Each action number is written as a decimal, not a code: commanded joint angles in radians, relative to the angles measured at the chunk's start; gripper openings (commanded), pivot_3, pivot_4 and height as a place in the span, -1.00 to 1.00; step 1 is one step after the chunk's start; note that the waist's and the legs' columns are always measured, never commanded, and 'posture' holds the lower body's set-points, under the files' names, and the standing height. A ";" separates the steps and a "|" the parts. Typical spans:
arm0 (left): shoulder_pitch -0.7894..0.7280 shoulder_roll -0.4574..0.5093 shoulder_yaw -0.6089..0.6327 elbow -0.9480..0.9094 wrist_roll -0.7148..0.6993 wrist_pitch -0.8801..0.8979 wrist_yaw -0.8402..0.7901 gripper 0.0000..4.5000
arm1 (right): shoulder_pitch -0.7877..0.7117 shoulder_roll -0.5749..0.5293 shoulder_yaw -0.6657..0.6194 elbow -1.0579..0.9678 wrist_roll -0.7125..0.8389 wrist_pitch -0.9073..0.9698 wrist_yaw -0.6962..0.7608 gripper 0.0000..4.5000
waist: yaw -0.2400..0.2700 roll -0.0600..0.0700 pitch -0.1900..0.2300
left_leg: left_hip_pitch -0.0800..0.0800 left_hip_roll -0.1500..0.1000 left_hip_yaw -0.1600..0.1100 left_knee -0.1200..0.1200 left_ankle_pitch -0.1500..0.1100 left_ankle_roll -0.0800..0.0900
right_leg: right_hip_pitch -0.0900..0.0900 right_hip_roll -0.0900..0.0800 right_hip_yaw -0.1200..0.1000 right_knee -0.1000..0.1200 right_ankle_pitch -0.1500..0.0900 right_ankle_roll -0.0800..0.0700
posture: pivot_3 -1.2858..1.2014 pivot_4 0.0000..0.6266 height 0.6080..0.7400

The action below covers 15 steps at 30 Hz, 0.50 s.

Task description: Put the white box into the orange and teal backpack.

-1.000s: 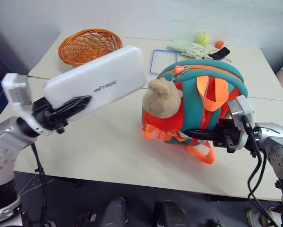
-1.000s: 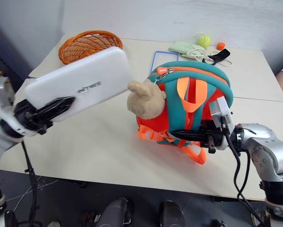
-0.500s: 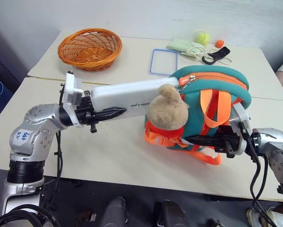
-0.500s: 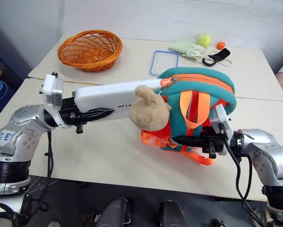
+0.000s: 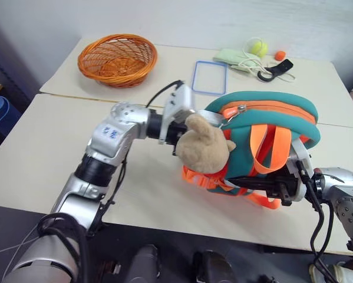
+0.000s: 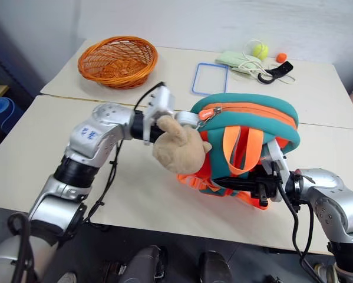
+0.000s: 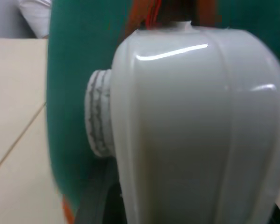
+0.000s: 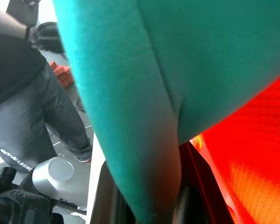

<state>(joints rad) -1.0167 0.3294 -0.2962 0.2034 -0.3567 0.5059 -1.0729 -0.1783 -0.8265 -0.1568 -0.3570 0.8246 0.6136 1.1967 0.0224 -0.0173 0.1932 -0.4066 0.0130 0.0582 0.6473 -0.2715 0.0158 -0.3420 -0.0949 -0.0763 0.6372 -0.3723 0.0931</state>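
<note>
The table (image 5: 40, 153) carries everything here. On it the orange and teal backpack (image 5: 270, 121) stands between the two claws. The right gripper (image 5: 253, 183) is at the lower front of the backpack, its black fingers closed on the fabric and straps there; in the right wrist view the teal cloth lies directly against them. The left gripper (image 5: 177, 121) is at the other side of the backpack, at the zipper opening near the top, just behind the tan plush toy (image 5: 203, 147) that hangs on the bag. This claw holds the white box (image 7: 196, 135); in the left wrist view the box reaches out from the claw with its far end against the teal and orange fabric, and in the head views most of the box is hidden by the toy and the bag. Well beyond the left claw stands the orange wicker basket (image 5: 117, 58). Behind the backpack lies the blue-rimmed frame (image 5: 209, 78), flat on the table.
</note>
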 commanded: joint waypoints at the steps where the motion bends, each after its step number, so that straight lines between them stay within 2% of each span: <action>1: -0.025 -0.080 -0.008 0.057 0.034 -0.056 0.027 -0.43 | 0.005 0.005 -0.002 -0.057 0.026 0.001 0.001 -1.00 | 0.000 0.000 0.000 | 0.000 0.000 0.000 0.000 0.000 0.000 | 0.000 0.000 0.000 0.000 0.000 0.000 | 0.03 -0.52 1.00; 2: -0.025 -0.092 -0.013 0.072 0.049 -0.065 0.026 -0.43 | 0.008 0.007 -0.003 -0.062 0.027 0.001 -0.002 -1.00 | 0.001 0.000 0.000 | 0.000 0.001 -0.001 0.000 0.000 -0.001 | 0.000 0.000 -0.001 0.000 0.000 0.000 | 0.03 -0.52 1.00; 7: 0.021 -0.099 0.056 0.036 0.015 -0.041 0.028 0.23 | 0.021 0.017 -0.016 -0.073 0.024 -0.005 -0.025 -1.00 | 0.002 0.000 0.000 | 0.001 0.001 -0.001 0.002 0.001 -0.001 | 0.000 0.000 0.000 0.000 0.000 0.000 | 0.03 -0.52 1.00; 9: 0.054 -0.041 0.106 -0.002 -0.013 -0.031 -0.005 0.46 | 0.027 0.022 -0.020 -0.076 0.020 -0.012 -0.034 -1.00 | -0.002 0.000 0.000 | 0.001 0.000 -0.001 0.003 0.001 -0.001 | 0.000 -0.001 0.000 0.000 0.000 0.000 | 0.03 -0.52 1.00; 13: 0.121 0.111 0.240 -0.077 -0.157 -0.019 -0.187 0.92 | 0.026 0.050 -0.023 -0.073 0.012 -0.032 -0.059 -1.00 | -0.023 0.001 0.000 | 0.001 0.002 -0.001 0.000 0.003 -0.003 | 0.000 0.000 0.000 0.001 0.000 0.000 | 0.03 -0.52 1.00; 15: 0.136 0.204 0.270 -0.074 -0.184 0.012 -0.254 0.99 | 0.024 0.057 -0.017 -0.070 0.013 -0.027 -0.062 -1.00 | -0.026 0.002 0.001 | 0.001 0.003 -0.002 0.000 0.003 -0.004 | -0.001 0.001 0.000 0.003 0.000 0.000 | 0.03 -0.52 1.00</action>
<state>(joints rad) -0.8765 0.4950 -0.0716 0.1701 -0.4937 0.5040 -1.2638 -0.1465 -0.7736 -0.1577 -0.4028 0.8216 0.6045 1.1368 -0.0034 -0.0157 0.1943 -0.4057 0.0156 0.0565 0.6475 -0.2682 0.0118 -0.3432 -0.0939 -0.0767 0.6414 -0.3725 0.0926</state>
